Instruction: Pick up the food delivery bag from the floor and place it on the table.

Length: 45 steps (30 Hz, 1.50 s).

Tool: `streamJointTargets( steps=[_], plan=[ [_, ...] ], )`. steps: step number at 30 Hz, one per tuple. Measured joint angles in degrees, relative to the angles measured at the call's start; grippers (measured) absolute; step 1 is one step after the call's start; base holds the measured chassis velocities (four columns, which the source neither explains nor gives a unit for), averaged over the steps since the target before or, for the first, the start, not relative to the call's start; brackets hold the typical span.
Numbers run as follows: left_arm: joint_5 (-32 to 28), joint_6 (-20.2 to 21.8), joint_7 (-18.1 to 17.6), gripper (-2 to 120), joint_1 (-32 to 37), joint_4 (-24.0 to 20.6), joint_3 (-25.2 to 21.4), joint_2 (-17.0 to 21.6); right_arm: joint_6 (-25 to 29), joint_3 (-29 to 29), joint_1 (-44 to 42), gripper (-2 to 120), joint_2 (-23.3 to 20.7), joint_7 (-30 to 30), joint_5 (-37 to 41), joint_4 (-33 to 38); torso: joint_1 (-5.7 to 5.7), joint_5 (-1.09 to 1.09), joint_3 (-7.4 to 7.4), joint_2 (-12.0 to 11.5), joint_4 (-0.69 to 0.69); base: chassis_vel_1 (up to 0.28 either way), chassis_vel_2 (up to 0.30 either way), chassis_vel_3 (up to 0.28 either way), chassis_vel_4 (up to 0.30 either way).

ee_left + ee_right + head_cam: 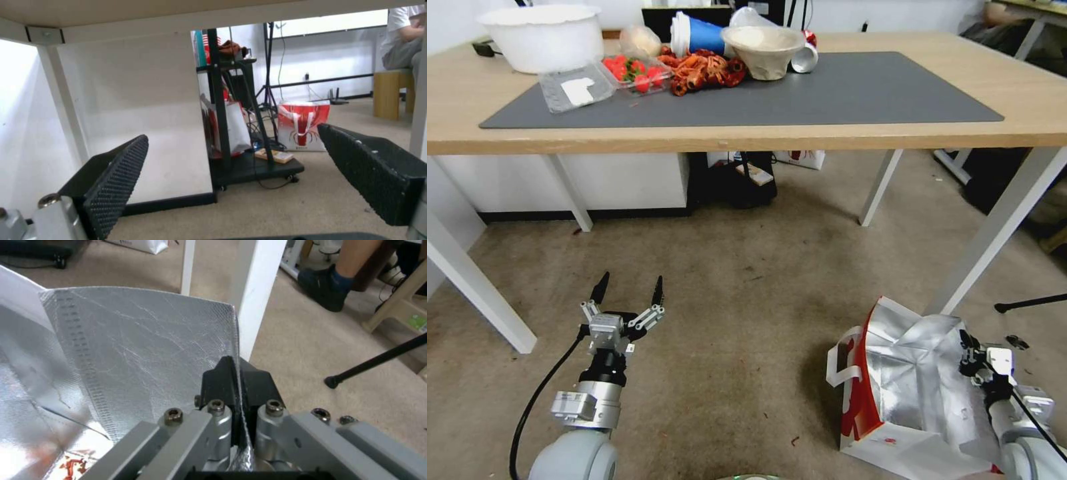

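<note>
The food delivery bag (900,387) stands open on the floor (740,320) at the lower right, showing its silver foil lining (133,346), a red side panel and white strap handles. My right gripper (970,357) is shut on the bag's far upper edge; in the right wrist view its fingers (222,380) pinch the foil wall between them. Low over the floor to the left, my left gripper (629,292) stands open with nothing between its fingers (118,180). The table (760,137) with its dark grey mat (854,93) spans the view above.
The mat's back holds a white bowl (544,37), a strawberry box (635,72), orange-red food (704,70), a paper bowl (764,50) and cups. A white table leg (994,233) rises just behind the bag. A black stand foot (1027,303) lies to the right. A red-and-white bag (305,125) sits beyond the table.
</note>
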Motion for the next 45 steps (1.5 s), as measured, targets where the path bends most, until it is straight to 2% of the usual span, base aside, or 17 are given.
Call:
streamJointTargets(
  steps=[8,18,20,22,24,27,40,42,45],
  plan=[
    [0.13,0.00,-0.10,96,-0.02,0.00,0.03,-0.22,1.24,-0.39,-1.73,0,1.39,0.65,2.29,3.54,0.00,-0.01,0.00,0.00,0.00,0.000,0.000,0.000,0.000],
    [0.32,0.08,-0.62,96,-0.49,-0.26,-0.34,-0.51,2.16,-3.55,-5.42,0,4.14,1.12,5.26,15.95,0.00,-0.01,0.00,0.00,0.00,0.000,0.000,0.000,0.000],
    [0.31,0.07,-0.70,96,-0.53,-0.20,-0.37,-0.51,2.16,-3.74,-5.57,0,4.19,1.12,5.27,16.58,0.00,-0.01,0.00,0.00,0.00,0.000,0.000,0.000,0.000],
    [0.22,0.05,-1.00,96,-0.66,0.24,-0.71,-0.52,1.79,-5.28,-6.48,0,4.26,1.28,5.76,20.95,0.00,-0.01,0.00,0.00,0.00,0.000,0.000,0.000,0.000],
    [0.18,0.04,-1.03,96,-0.67,0.32,-0.81,-0.52,1.52,-5.72,-6.73,0,4.15,1.29,5.97,22.16,-0.01,-0.01,0.00,0.00,0.00,0.000,0.000,0.000,0.000],
    [-0.25,-0.08,-1.07,96,-0.92,0.45,-1.10,-0.53,0.71,-7.60,-7.25,0,3.07,0.49,6.67,26.88,0.00,-0.01,0.00,0.00,0.00,0.000,0.000,0.000,0.000],
    [-2.14,0.16,-1.29,96,-1.74,0.38,-1.20,0.05,1.54,-9.70,-6.89,0,-1.47,-4.72,14.39,33.28,0.00,0.00,0.00,0.00,0.00,0.000,0.000,0.000,0.000],
    [-2.46,0.17,-1.28,96,-1.81,0.30,-1.20,0.10,2.27,-9.59,-6.71,0,-2.08,-6.04,15.84,33.39,0.00,-0.01,0.00,0.00,0.00,0.000,0.000,0.000,0.000],
    [-3.40,1.05,-1.37,97,-1.82,-0.29,-1.04,0.34,7.13,-9.46,-6.04,0,-3.65,-11.38,20.59,32.38,0.00,0.01,0.00,0.00,0.01,0.000,0.000,0.000,0.000]
  ],
)
